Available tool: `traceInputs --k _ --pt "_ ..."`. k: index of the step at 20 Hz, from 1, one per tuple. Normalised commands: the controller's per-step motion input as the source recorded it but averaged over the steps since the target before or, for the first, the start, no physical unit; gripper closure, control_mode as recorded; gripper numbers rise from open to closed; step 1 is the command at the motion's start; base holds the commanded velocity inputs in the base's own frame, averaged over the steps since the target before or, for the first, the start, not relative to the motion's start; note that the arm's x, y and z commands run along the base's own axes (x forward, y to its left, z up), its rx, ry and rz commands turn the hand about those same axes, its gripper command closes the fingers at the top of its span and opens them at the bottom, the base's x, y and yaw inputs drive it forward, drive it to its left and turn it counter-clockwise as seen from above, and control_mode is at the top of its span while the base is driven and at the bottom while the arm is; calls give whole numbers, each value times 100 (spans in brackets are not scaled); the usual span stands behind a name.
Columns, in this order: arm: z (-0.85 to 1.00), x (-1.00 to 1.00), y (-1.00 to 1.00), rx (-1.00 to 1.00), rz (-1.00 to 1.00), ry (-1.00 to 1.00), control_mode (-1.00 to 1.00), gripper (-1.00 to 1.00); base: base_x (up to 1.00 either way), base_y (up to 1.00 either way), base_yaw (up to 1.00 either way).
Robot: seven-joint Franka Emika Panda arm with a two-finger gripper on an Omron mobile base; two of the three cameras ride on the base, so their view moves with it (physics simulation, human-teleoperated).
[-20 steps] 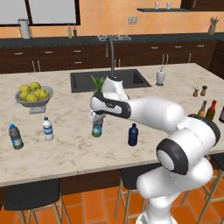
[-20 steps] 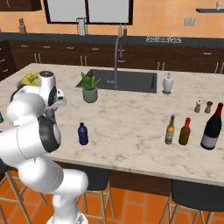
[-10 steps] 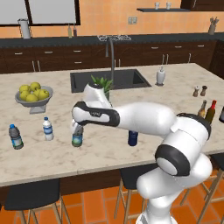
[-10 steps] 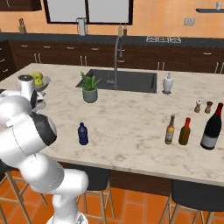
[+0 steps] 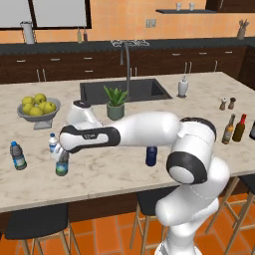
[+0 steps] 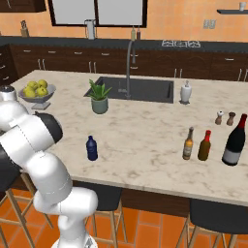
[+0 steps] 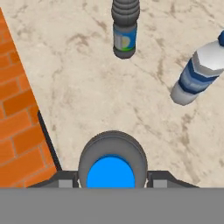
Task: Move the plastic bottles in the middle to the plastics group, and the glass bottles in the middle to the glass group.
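My gripper [image 5: 60,152] is shut on the clear greyish plastic bottle [image 5: 62,165] with a blue cap, held upright low at the counter's left end; I cannot tell if it touches the surface. In the hand view its blue cap [image 7: 110,171] sits between my gripper [image 7: 111,178]. The plastics group is close by: a white water bottle [image 5: 52,142] [image 7: 197,73] just behind and a darker blue-labelled bottle [image 5: 17,155] [image 7: 124,29] further left. The dark navy bottle [image 5: 151,155] [image 6: 91,148] stands mid-counter. At the right, an amber-brown bottle [image 6: 188,144] stands beside the red-necked bottle [image 6: 205,145].
A fruit bowl [image 5: 38,107] sits behind the plastics group, and a potted plant [image 5: 115,103] stands by the sink [image 6: 138,89]. A large dark wine bottle [image 6: 236,141] and salt and pepper shakers [image 6: 225,117] are at the right. The counter's front edge [image 7: 46,131] runs close to the held bottle.
The arm has swung left across the counter with the clear bottle in its grip, from beside the navy bottle to the water bottles at the left end.
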Motion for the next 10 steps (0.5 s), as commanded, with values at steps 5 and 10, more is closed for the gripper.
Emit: traceInputs --k 5,10 --pt "0 -1 49 0 1 -5 -100 100 0 0 0" --pt "0 32 36 -3 -1 -2 -100 100 0 0 0"
